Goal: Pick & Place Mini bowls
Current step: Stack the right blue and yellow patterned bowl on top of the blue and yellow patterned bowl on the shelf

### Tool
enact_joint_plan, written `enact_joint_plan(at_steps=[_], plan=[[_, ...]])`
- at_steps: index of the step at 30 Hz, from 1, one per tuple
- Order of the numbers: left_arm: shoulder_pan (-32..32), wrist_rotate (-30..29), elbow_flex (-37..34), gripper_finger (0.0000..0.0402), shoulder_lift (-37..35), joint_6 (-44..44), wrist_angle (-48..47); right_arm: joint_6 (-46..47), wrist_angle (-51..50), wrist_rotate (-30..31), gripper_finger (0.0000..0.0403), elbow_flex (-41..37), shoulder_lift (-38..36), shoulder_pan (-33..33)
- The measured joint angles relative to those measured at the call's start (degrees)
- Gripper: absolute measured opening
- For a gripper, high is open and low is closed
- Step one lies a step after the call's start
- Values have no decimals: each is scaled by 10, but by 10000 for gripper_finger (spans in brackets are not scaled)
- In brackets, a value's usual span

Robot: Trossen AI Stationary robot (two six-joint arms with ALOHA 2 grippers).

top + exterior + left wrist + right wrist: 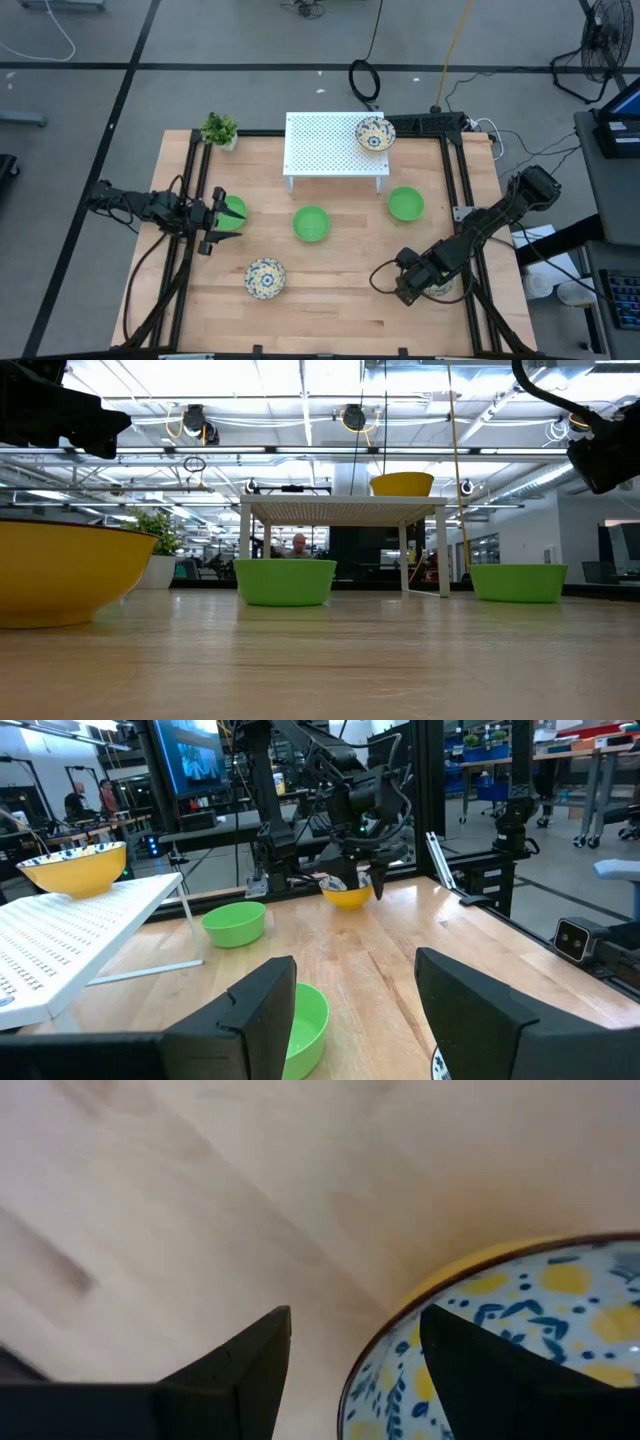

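Observation:
Three green mini bowls stand on the table: left (234,208), middle (311,223) and right (405,204). One yellow floral bowl (265,277) sits near the front, and another (375,134) is on the white rack (320,150). A third floral bowl (520,1330) lies under my right gripper (355,1370). That gripper is open and points down, its fingers standing astride the bowl's rim (385,1330), one over the inside and one outside. My left gripper (215,215) is open and raised over the left green bowl, pointing toward the table's right.
A small potted plant (219,129) stands at the far left corner. The rack's legs (443,550) rest on the table behind the middle green bowl (285,580). Black frame rails (462,180) run along both sides. Bare wood lies between the front floral bowl and my right gripper.

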Motion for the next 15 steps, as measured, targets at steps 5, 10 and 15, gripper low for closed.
enact_joint_plan(at_steps=[5,10,15], plan=[[0,0,0,212,0,0,0,28,-8,1,210,0,0,-4],[0,0,0,212,0,0,0,72,-55,26,210,0,0,-4],[0,0,0,212,0,0,0,118,-73,42,193,0,0,-5]])
